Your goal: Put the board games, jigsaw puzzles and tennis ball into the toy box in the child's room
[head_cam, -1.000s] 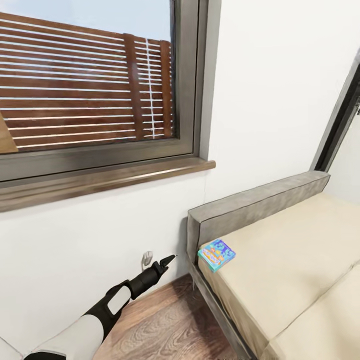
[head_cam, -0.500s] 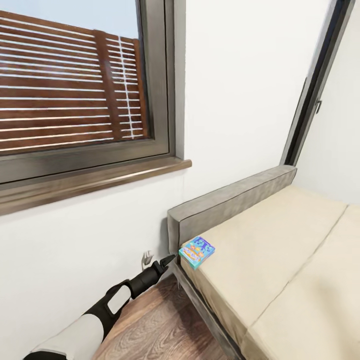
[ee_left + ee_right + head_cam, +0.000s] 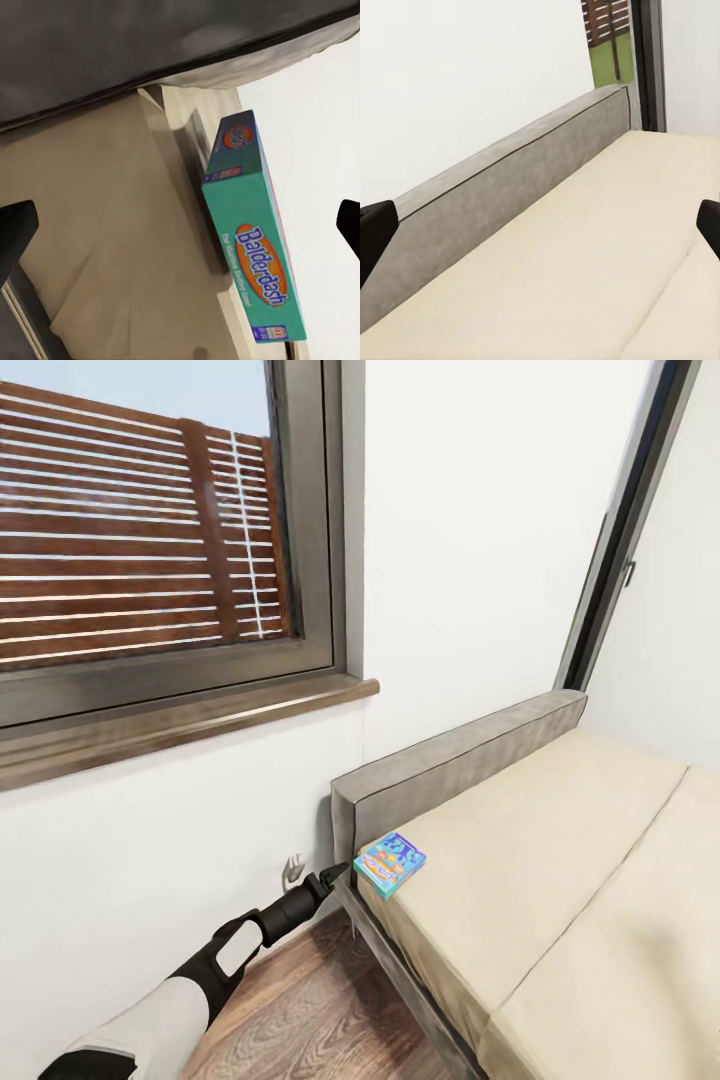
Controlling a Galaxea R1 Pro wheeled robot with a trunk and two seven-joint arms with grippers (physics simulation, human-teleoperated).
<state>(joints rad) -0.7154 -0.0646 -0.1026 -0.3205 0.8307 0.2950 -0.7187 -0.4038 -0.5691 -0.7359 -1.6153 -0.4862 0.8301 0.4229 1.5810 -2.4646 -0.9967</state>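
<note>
Since the head view has swung right, bringing the beige bed nearer centre, we judge the approach nearly complete. The small blue-and-teal cardboard board game lies at the mattress corner, lower centre. Our left gripper, fingers apart, sits just beside it, gripping nothing.

White-shelled left arm, black claw

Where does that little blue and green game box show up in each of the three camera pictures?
Head view: game box lies lower middle, on the mattress corner by the headboard.
Left wrist view: game box right of centre, "Balderdash" readable, between the dark fingers.
Right wrist view: not in it.
Shared landmark: the grey headboard.
</note>
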